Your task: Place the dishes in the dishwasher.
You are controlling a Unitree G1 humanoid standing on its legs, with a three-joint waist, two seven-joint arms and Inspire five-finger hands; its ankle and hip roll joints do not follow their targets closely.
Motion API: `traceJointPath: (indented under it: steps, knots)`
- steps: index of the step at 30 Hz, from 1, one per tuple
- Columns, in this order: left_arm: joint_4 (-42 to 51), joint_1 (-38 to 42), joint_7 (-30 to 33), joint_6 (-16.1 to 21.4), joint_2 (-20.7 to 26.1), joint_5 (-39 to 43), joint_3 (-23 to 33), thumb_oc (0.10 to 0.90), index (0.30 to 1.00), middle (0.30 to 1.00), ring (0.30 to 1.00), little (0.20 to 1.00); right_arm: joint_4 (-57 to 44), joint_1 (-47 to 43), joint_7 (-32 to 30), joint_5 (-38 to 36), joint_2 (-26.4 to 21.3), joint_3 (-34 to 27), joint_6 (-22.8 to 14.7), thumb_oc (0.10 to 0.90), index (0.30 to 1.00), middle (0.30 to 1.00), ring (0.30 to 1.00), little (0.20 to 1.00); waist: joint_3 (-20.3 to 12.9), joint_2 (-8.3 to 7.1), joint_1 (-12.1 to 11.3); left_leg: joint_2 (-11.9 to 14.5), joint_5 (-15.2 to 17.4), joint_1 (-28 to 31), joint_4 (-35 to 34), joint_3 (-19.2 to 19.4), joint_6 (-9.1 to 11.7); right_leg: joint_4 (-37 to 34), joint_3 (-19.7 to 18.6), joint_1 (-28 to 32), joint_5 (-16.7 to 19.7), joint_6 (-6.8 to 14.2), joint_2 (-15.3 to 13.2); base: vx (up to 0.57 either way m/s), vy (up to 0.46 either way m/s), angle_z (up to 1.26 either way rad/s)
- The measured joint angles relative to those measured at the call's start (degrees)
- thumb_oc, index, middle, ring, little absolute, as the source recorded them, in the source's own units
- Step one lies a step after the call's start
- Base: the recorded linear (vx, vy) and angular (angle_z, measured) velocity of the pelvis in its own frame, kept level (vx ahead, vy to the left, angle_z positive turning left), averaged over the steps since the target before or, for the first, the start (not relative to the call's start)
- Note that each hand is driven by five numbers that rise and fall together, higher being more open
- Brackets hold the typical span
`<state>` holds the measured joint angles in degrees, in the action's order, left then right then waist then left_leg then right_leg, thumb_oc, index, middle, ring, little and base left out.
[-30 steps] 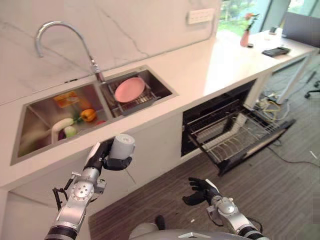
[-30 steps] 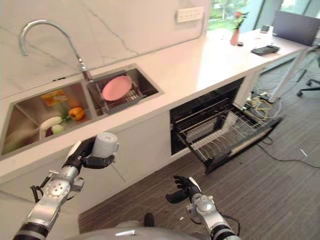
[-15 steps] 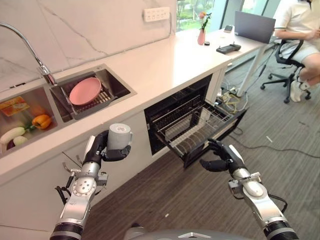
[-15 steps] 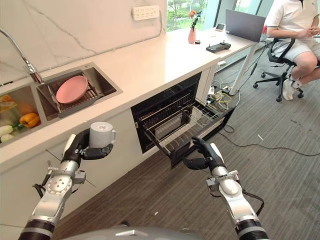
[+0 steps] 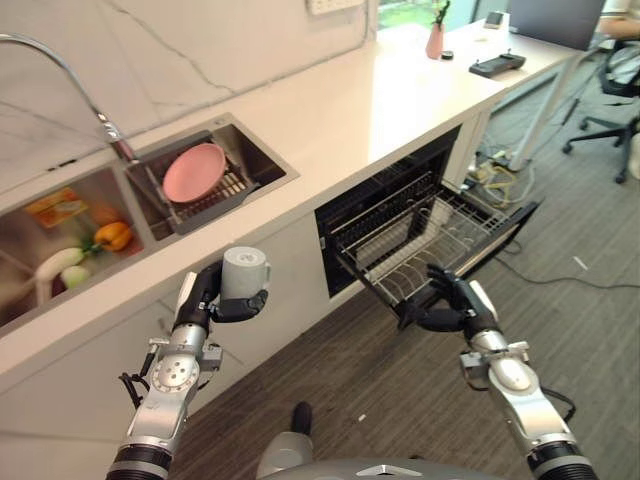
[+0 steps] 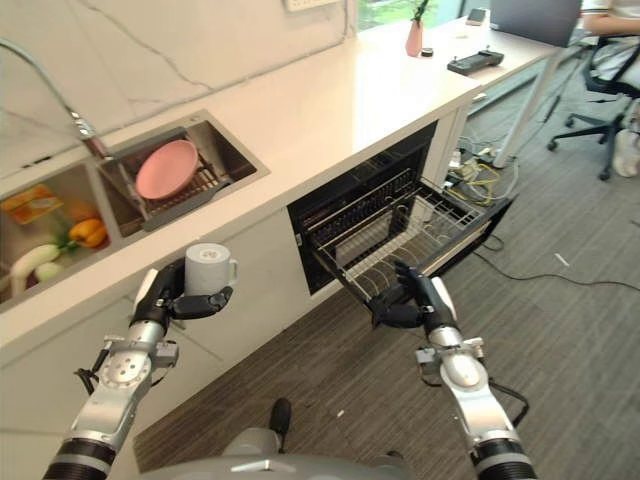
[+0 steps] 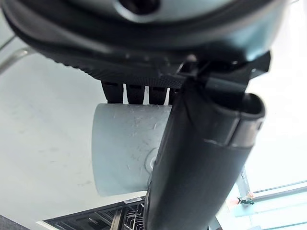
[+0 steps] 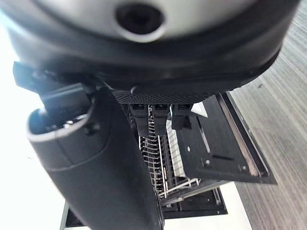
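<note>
Two hands show in the left eye view: the left hand point(image 5: 205, 300) curls round a pale grey cup point(image 5: 245, 274), held upside down in front of the cabinet below the counter point(image 5: 330, 110), and the right hand point(image 5: 455, 305) hangs with fingers loosely bent, empty, just before the pulled-out dishwasher rack point(image 5: 420, 240). A pink plate point(image 5: 194, 171) leans in the sink point(image 5: 215, 185), vegetables point(image 5: 112, 236) lying in the neighbouring basin.

From the right eye view, a person sits on an office chair point(image 6: 605, 95) far right.

Left wrist view: fingers point(image 7: 136, 93) and thumb clamp the cup.

Right wrist view: fingers point(image 8: 156, 117) hang relaxed, apart from the thumb, before the rack.
</note>
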<state>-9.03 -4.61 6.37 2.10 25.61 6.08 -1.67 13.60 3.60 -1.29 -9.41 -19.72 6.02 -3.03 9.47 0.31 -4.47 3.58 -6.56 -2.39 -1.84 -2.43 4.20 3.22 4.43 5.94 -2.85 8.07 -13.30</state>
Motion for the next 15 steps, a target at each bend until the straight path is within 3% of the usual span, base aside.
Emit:
traceJointPath:
  steps: [1, 2, 5, 6, 9, 10, 12, 13, 15]
  knots:
    - [0.07, 0.38, -1.15, -0.20, 0.25, -0.04, -2.59, 0.400, 0.300, 0.300, 0.300, 0.300, -0.06, -0.19, -0.19, -1.02, 2.04, -0.34, 0.03, 0.800, 0.900, 0.900, 0.900, 0.900, 0.79, 0.31, 0.15, -1.14, 2.00, 0.14, 2.81, 0.69, -2.18, 8.88, -1.23, -3.51, 0.38, 0.06, -0.94, 0.16, 0.314, -0.11]
    - [0.18, 0.31, -2.48, -0.17, 0.39, -0.15, -4.28, 0.400, 0.300, 0.300, 0.300, 0.300, -0.15, 0.29, -0.22, -2.02, 2.65, -0.11, 0.03, 0.800, 0.900, 0.900, 0.900, 0.900, 0.79, 0.59, 0.68, -1.86, 3.02, 1.32, 3.91, 0.89, -2.62, 14.65, -2.49, -5.37, 1.18, -0.45, -1.83, 0.11, 0.222, -0.15]
    - [1.24, -1.22, -4.10, 0.64, 0.29, -0.48, -7.31, 0.400, 0.300, 0.300, 0.300, 0.300, -0.69, -0.35, 0.20, -2.04, 3.06, 0.27, -0.09, 0.800, 0.900, 0.900, 0.900, 0.900, 1.14, 0.75, 0.84, -3.36, 5.10, 2.53, 5.51, 1.99, -5.12, 22.92, -6.05, -9.52, 2.46, -0.14, -3.87, 0.15, 0.066, -0.16]
    - [2.52, -2.25, -4.87, 0.65, 0.22, -0.64, -7.69, 0.400, 0.300, 0.300, 0.300, 0.300, -0.92, -0.66, 0.58, -2.05, 3.86, 0.33, -0.09, 0.800, 0.900, 0.900, 0.900, 0.900, 1.02, 0.41, 0.28, -3.95, 5.74, 3.26, 4.48, 3.04, -5.22, 21.29, -5.21, -10.51, 2.21, -0.09, -4.41, 0.21, -0.032, -0.34]
    - [4.13, -3.63, -4.93, 0.71, 0.18, -0.63, -7.63, 0.400, 0.300, 0.300, 0.300, 0.300, -1.78, -0.75, 1.17, -2.08, 4.18, 0.77, -0.25, 0.800, 0.900, 0.900, 0.900, 0.900, 0.49, 0.15, 0.26, -4.13, 5.30, 3.67, 2.80, 3.33, -5.41, 7.61, -1.82, -9.83, 1.53, 0.20, -3.83, 0.15, -0.094, -0.09]
    - [4.12, -3.64, -4.69, 0.39, 0.57, -0.63, -7.34, 0.400, 0.300, 0.300, 0.300, 0.300, -1.92, -0.59, 1.34, -2.06, 4.04, 1.03, -0.26, 0.800, 0.900, 0.900, 0.900, 0.900, 0.42, -0.20, 0.61, -4.17, 4.97, 3.73, 2.22, 3.40, -4.83, 1.69, -2.77, -9.60, 3.18, 2.20, -3.08, 0.13, -0.115, 0.13]
    - [4.12, -3.67, -4.21, 0.23, 1.15, -0.63, -6.52, 0.400, 0.300, 0.300, 0.300, 0.300, -1.80, 0.11, 1.36, -2.04, 4.30, 1.09, -0.16, 0.800, 0.900, 0.900, 0.900, 0.900, 0.22, -2.32, 0.36, -5.26, 4.81, 4.55, 1.67, 3.28, -4.27, -0.21, -2.91, -9.63, 4.33, 1.91, -3.44, 0.10, -0.098, 0.17]
    - [3.77, -3.63, -2.98, 0.16, 1.22, -0.65, -5.66, 0.400, 0.300, 0.300, 0.300, 0.300, -1.56, 0.60, 1.33, -2.04, 4.29, 1.13, -0.14, 0.800, 0.900, 0.900, 0.900, 0.900, -0.34, -3.56, 0.46, -5.55, 4.64, 5.01, 1.24, 2.22, -3.13, -0.85, -3.06, -9.40, 7.73, 2.06, -3.37, 0.17, -0.165, 0.29]
    - [3.88, -3.58, -1.77, 0.14, 0.82, -0.73, -4.79, 0.400, 0.300, 0.300, 0.300, 0.300, -1.57, 1.40, 1.36, -2.05, 3.17, 1.10, -0.05, 0.800, 0.900, 0.900, 0.900, 0.900, -1.04, -2.31, 0.96, -2.96, 4.26, 5.93, -0.14, 1.20, -1.54, -3.66, -1.24, -7.15, 9.02, 1.23, -0.96, 0.15, -0.142, 0.23]
